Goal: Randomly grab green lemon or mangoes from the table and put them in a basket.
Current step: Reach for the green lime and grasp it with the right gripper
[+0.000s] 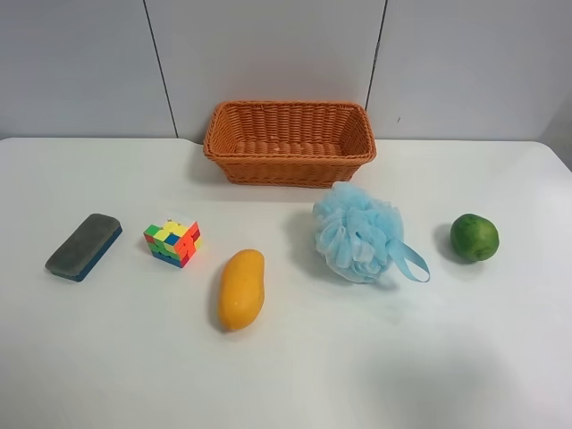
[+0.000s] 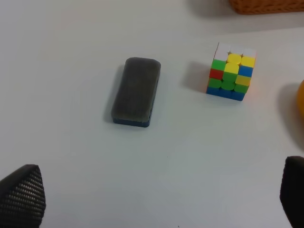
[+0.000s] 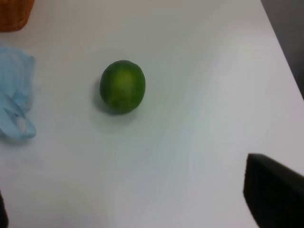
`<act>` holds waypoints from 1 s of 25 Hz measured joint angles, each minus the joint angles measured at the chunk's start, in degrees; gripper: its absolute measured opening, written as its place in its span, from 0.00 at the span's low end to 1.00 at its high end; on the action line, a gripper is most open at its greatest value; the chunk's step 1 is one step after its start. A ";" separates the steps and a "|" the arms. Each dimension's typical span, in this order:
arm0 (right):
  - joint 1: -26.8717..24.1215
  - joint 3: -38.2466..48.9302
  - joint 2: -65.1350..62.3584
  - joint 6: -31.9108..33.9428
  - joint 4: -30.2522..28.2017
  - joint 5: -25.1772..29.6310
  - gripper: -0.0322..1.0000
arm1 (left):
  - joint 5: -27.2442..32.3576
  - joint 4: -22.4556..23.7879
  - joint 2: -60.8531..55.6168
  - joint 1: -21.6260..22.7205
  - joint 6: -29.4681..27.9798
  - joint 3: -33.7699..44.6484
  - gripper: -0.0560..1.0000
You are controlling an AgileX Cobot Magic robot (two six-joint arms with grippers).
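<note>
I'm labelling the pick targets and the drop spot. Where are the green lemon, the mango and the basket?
green lemon (image 1: 475,238), exterior high view, middle of its skin.
mango (image 1: 241,289), exterior high view, middle of its body.
basket (image 1: 288,170), exterior high view, near woven wall.

The left claw (image 2: 156,204) hovers with fingers spread wide; the right claw (image 3: 137,206) hovers too, gaping.

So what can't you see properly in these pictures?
Mango: left wrist view, only an orange sliver; the frame edge cuts it.
Basket: right wrist view, just a corner; cut by the edge.
Bath sponge: right wrist view, partly cut by the edge.
Right hand: right wrist view, only dark bits at the corners.
</note>
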 joint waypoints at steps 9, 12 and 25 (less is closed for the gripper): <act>0.00 0.00 0.00 0.00 0.00 0.00 0.99 | 0.00 0.00 0.00 0.00 0.00 0.00 0.99; 0.00 0.00 0.00 0.00 0.00 0.00 0.99 | 0.00 0.00 0.00 0.00 0.00 0.00 0.99; 0.00 -8.48 19.22 0.00 -0.13 0.10 0.99 | 0.00 0.00 0.00 0.00 0.00 0.00 0.99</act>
